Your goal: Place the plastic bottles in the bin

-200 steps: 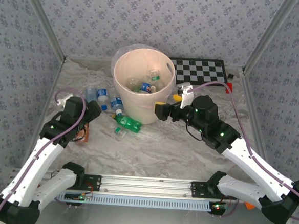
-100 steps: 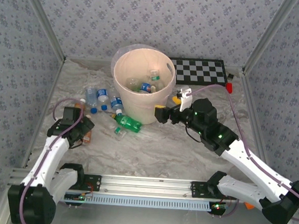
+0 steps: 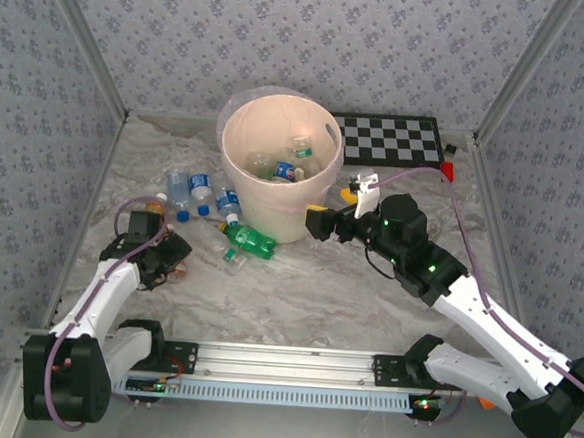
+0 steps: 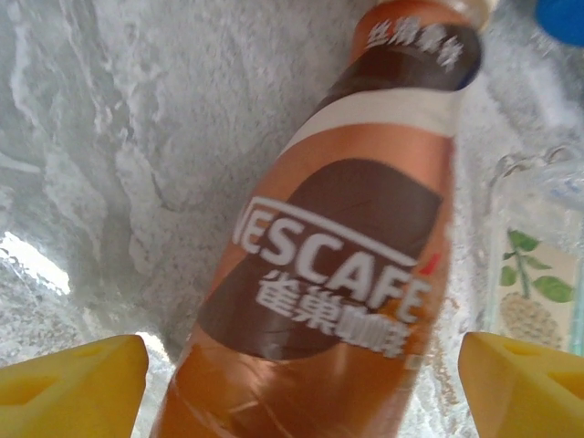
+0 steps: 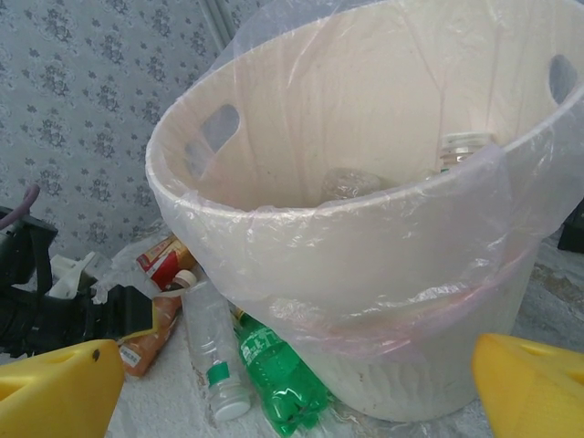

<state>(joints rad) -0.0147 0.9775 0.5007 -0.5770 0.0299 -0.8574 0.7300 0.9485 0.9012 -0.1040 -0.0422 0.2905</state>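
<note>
— Where does the left gripper [image 4: 301, 385] sit?
— Lower left of the top view, fingers spread wide on either side of the orange-brown plastic coffee bottle [image 4: 351, 246], which lies on the white marbled desk [image 4: 137, 137].
— And the right gripper [image 5: 292, 392]?
— Also spread wide, facing the pale peach round plastic bin [image 5: 365, 265] at centre. 1 green plastic bottle [image 5: 278, 374] lies at its foot.

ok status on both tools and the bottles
Left tool open over orange-brown bottle. Right tool open, empty, facing bin. Green bottle and others on table.
</note>
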